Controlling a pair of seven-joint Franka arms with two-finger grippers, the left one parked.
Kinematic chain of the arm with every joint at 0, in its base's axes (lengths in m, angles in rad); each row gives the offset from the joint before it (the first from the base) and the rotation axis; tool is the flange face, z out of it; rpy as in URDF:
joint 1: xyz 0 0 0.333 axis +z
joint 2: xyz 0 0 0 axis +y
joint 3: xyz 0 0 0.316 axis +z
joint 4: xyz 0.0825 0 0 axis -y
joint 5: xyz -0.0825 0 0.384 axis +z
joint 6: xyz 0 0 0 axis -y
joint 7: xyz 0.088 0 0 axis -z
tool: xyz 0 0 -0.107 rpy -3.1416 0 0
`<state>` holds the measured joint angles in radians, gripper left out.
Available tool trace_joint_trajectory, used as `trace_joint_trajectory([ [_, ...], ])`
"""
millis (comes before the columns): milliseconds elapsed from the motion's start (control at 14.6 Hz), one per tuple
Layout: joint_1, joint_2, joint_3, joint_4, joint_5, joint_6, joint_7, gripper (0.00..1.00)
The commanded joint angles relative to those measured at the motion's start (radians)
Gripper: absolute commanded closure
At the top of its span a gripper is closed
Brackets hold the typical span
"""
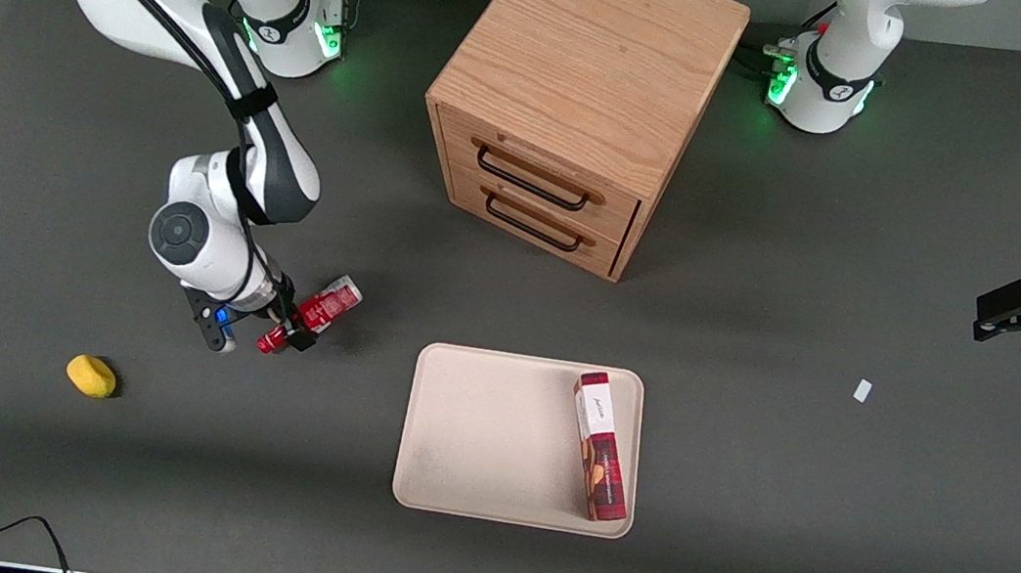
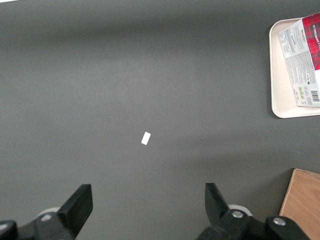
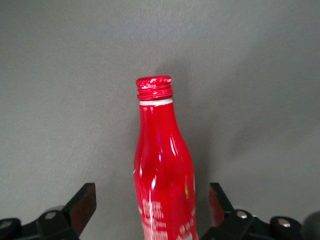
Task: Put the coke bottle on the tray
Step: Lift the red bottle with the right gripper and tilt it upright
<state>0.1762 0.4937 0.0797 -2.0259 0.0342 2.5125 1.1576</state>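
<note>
The coke bottle (image 1: 319, 311) lies on its side on the dark gray tabletop (image 1: 742, 475), left of centre in the front frame, its silver base pointing up-right and its red cap pointing down-left. The tool (image 1: 283, 328) sits low over the bottle's neck end with its fingers (image 3: 82, 202) spread on either side of the red body, released, with gaps visible between each finger and the bottle in the right wrist view. The tray (image 1: 491, 437) lies flat in the lower middle of the front frame, well apart from the bottle. A red-and-white box (image 1: 601, 446) lies lengthwise in the tray along its right edge. A wooden two-drawer cabinet (image 1: 582, 99) stands at upper centre, and a small yellow object (image 1: 91, 375) rests at lower left.
</note>
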Motion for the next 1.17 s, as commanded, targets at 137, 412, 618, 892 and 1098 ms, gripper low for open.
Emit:
trace_joint_trajectory([
  [137, 0.009, 0.045, 0.0, -0.016, -0.001, 0.089, 0.034, 0.07],
  [412, 0.009, 0.039, 0.002, -0.014, -0.001, 0.083, 0.028, 0.81],
  [618, 0.008, 0.02, 0.002, -0.011, -0.001, 0.075, 0.013, 1.0],
  [892, 0.005, -0.038, 0.003, 0.094, -0.001, -0.114, -0.038, 1.0],
  [1098, -0.003, -0.052, 0.002, 0.307, 0.0, -0.361, -0.172, 1.0],
])
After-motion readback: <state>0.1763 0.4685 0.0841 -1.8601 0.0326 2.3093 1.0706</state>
